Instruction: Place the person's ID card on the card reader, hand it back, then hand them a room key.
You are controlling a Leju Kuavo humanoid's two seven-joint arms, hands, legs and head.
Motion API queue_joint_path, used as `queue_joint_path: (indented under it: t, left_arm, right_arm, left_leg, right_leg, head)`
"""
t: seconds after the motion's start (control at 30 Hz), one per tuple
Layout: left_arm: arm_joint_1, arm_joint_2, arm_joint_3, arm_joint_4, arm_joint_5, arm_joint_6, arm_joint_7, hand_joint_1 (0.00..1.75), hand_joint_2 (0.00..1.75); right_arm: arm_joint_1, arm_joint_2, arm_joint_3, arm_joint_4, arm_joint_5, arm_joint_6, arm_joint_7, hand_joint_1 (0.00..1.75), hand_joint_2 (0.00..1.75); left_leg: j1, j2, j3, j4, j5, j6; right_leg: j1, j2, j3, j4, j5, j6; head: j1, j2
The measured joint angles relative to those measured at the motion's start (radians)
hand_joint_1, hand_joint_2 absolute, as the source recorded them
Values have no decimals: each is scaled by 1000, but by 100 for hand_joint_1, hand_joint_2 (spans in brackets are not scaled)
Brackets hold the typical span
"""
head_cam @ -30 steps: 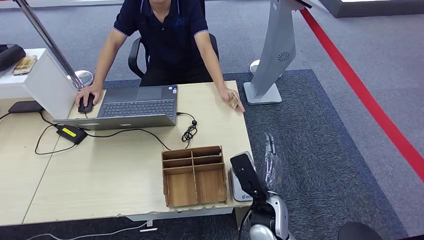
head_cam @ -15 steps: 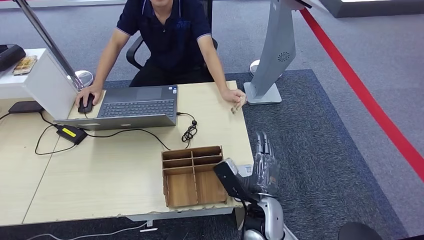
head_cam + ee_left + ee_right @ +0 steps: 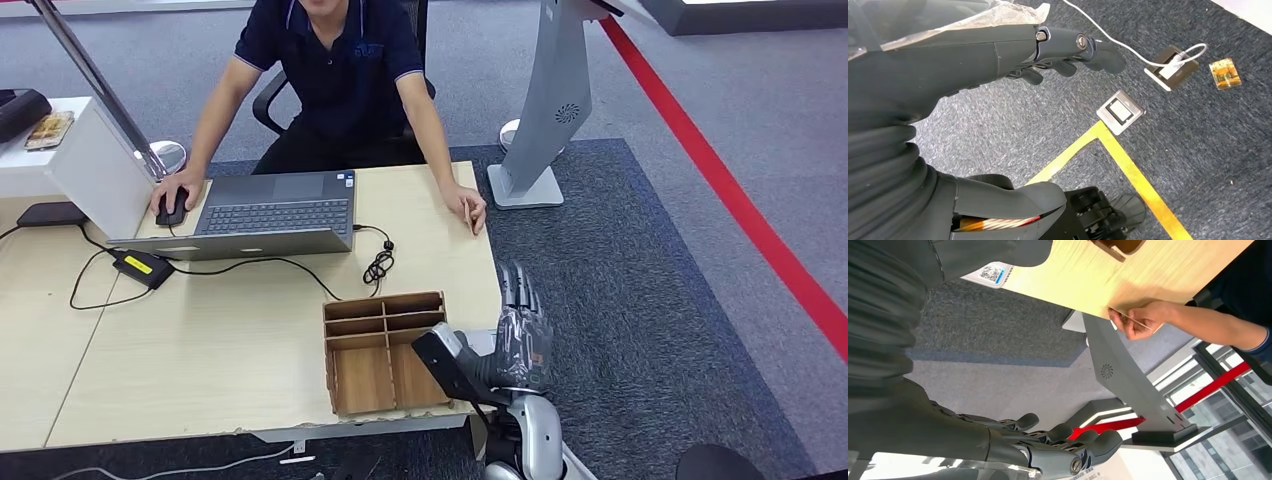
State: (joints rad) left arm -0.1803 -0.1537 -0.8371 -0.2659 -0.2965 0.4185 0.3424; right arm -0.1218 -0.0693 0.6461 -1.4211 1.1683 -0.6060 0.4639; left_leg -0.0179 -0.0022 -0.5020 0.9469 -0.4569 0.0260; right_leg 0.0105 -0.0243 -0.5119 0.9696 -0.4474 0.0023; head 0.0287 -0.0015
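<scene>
ID card at the desk's far right edge, our right hand open beside the organizer.

We are seeing the ID card (image 3: 472,217) pinched edge-on in the person's hand (image 3: 470,207) at the wooden desk (image 3: 230,330) corner. Our right hand (image 3: 512,345) is hovering with fingers spread and empty, just right of the wooden organizer (image 3: 385,350), well short of the card. Our left hand (image 3: 998,50) is hanging over grey carpet (image 3: 1198,140), fingers loosely extended, holding nothing. A laptop (image 3: 275,212) is sitting before the person.
</scene>
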Motion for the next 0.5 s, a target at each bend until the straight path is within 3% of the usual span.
queue_joint_path:
  t: [0.5]
  left_arm:
    - [-10, 1, -16, -10, -30, -23, 22, 0, 175]
  right_arm:
    - [-21, 11, 37, 20, -16, 17, -35, 0, 175]
  left_leg:
    - [0, 0, 0, 0, 0, 0]
  right_leg:
    - [0, 0, 0, 0, 0, 0]
  head:
    - [0, 0]
